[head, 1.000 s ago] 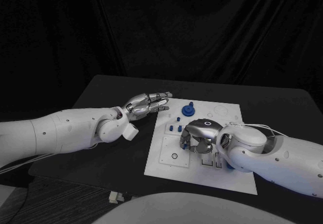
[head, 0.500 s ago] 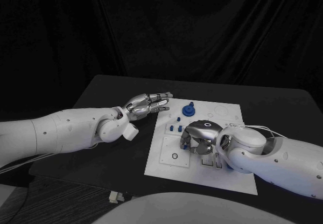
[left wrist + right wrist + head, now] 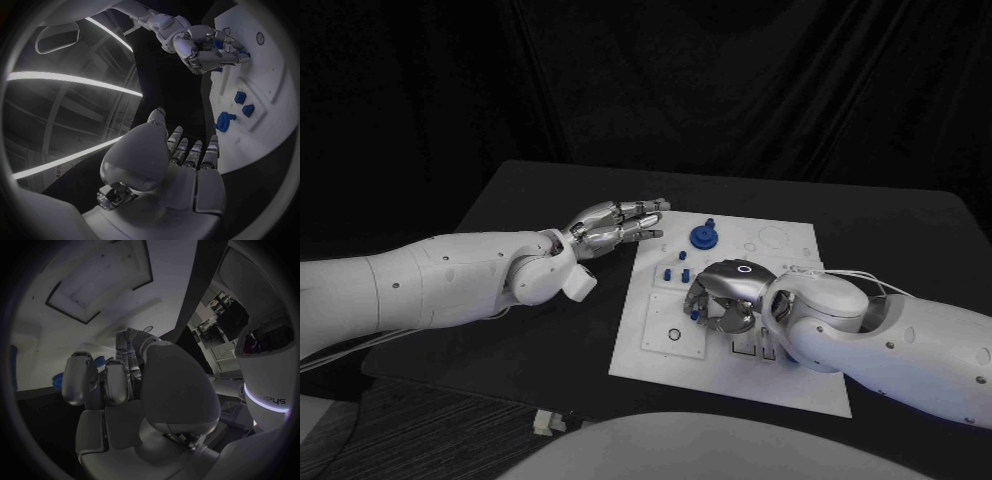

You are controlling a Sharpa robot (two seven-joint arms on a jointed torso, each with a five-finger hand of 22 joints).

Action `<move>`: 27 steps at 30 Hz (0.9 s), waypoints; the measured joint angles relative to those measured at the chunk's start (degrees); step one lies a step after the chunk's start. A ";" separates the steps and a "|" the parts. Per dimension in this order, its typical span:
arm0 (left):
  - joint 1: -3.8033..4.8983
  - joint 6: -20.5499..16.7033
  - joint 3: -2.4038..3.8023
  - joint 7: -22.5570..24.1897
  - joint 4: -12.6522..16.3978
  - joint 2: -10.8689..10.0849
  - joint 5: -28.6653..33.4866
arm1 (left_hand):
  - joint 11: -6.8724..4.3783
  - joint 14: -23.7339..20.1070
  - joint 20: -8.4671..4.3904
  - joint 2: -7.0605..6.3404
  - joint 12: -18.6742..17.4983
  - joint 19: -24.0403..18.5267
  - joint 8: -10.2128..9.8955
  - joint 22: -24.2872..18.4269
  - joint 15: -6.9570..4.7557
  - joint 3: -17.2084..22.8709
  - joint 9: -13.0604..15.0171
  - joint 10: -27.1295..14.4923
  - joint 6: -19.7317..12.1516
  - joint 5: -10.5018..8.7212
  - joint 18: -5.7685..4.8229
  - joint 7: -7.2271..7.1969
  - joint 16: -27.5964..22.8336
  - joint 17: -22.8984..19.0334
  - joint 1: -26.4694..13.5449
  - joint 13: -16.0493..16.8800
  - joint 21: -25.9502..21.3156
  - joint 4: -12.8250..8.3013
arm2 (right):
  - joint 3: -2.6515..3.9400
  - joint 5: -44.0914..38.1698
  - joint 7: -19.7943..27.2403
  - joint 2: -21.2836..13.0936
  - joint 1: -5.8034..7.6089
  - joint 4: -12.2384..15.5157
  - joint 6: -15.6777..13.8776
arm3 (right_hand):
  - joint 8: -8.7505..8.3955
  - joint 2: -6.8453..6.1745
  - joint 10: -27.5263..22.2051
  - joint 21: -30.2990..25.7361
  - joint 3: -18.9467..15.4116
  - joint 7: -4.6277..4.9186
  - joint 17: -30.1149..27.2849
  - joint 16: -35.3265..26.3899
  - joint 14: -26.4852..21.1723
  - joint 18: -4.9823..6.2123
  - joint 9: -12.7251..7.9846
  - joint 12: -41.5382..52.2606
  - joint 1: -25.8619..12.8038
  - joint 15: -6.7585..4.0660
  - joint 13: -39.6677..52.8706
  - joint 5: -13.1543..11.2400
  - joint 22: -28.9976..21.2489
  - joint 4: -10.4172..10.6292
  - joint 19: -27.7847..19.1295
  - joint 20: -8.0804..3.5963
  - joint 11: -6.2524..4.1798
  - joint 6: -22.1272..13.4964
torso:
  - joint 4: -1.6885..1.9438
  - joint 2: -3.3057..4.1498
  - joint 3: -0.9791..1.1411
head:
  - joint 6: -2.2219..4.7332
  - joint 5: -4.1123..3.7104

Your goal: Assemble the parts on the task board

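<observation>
- Right silver hand (image 3: 721, 296): fingers curled down over the white rectangular task board (image 3: 783, 385), hiding its middle; any grasp cannot be told.
- Left silver hand (image 3: 613, 224): released, fingers extended, beside the board's edge.
- Round blue knobbed part (image 3: 704, 237): unobstructed.

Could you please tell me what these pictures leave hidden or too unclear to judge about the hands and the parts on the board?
- Head view: the right hand covers the middle of the task board; whether its curled fingers hold a part cannot be told.
- Right wrist view: the hand's own palm hides whatever lies under its fingers.
- Head view: the small blue parts are too small to tell their shapes.
- Head view: the right forearm hides the board's near right area.
</observation>
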 measured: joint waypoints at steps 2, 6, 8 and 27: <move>0.00 0.06 0.00 -0.04 -0.01 0.00 0.00 | 0.00 0.00 0.00 0.00 0.00 0.00 0.00 0.00 0.00 0.00 0.00 0.00 0.00 0.00 0.00 0.00 0.00 0.00 0.00 0.00 0.00 0.00 | -0.03 0.00 -0.02 0.00 -0.04 -0.04 0.12 | -0.92 -0.12 0.00 -0.24 0.00 -0.14 -0.42 -0.44 0.00 0.00 -0.51 -0.20 -0.23 0.00 0.02 -0.71 0.00 0.00 -0.18 -0.18 0.00 -1.71 | 0.00 0.00 -0.01 | 0.00 0.00; -0.01 0.13 0.00 -0.08 -0.06 0.02 0.00 | 0.00 0.00 0.00 0.00 0.00 0.00 0.00 -0.05 0.00 0.00 0.00 0.00 0.00 0.00 0.00 0.00 0.00 0.00 0.00 0.00 0.00 0.00 | -0.03 0.00 -0.06 0.00 -0.08 -0.07 0.33 | -1.52 -0.35 0.00 -0.46 -0.25 -0.75 -0.77 -0.44 0.00 0.00 -1.07 -0.49 -0.45 0.00 0.02 -0.73 0.00 0.25 -0.18 -0.18 0.00 -2.92 | 0.00 0.00 -0.01 | 0.00 0.03; -0.03 0.16 0.00 -0.11 -0.08 0.05 0.00 | 0.00 0.00 0.00 0.00 0.00 0.00 0.00 -0.05 0.00 0.00 0.00 0.00 0.00 0.00 0.00 0.00 0.00 0.00 0.00 0.00 0.00 0.00 | -0.03 0.00 -0.08 0.00 -0.09 -0.08 0.42 | -1.82 -0.35 -0.12 -0.68 -0.49 -1.25 -0.84 -0.66 0.00 0.00 -1.26 -0.71 -0.45 0.00 0.02 -0.96 -0.01 0.49 -0.18 -0.18 -0.12 -3.42 | 0.01 0.00 -0.01 | 0.00 0.03; -0.15 0.34 0.00 -0.18 -0.07 -0.13 0.00 | 0.00 0.21 0.00 0.00 0.00 0.00 0.00 -0.04 0.21 0.00 0.00 0.00 0.00 0.00 0.00 0.00 0.00 -0.01 0.00 0.00 0.00 0.00 | -0.03 -0.70 0.08 -5.52 3.12 3.90 -5.37 | -2.66 -1.06 0.42 -1.17 -19.30 -6.27 -0.74 -0.90 0.00 0.00 -7.53 -2.20 -4.49 0.00 -0.01 -8.50 -0.02 11.99 -0.38 -0.38 -0.42 -15.41 | 0.01 -0.02 -0.01 | 0.00 -0.23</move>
